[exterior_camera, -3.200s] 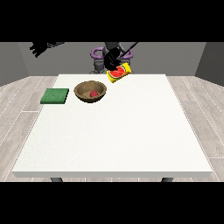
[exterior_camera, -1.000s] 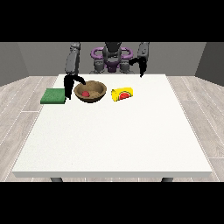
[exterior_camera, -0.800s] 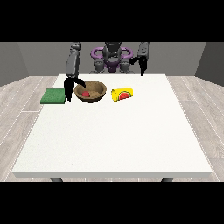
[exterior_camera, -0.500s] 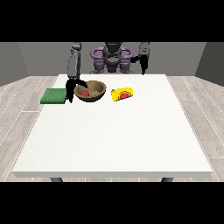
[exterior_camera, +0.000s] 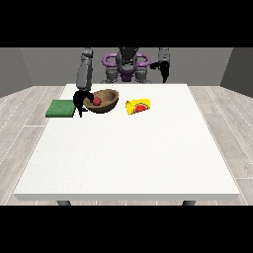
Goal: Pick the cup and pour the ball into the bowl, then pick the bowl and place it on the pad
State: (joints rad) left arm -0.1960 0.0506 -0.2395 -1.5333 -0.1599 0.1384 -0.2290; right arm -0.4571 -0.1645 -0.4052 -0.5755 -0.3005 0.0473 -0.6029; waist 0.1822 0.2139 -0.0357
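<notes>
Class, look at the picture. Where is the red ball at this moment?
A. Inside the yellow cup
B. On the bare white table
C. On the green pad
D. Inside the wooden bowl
D: the red ball sits inside the wooden bowl, while the yellow cup lies on its side on the table beside it.

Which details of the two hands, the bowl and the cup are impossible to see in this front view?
- Black hand at the view's left: whether its fingers grip the brown wooden bowl rim; too small and dark.
- Black hand at the view's right: finger pose; too small.
- Yellow cup lying on its side: its inside; the opening is turned away.
- Bowl's underside: hidden, so contact with the white table is unclear.
</notes>
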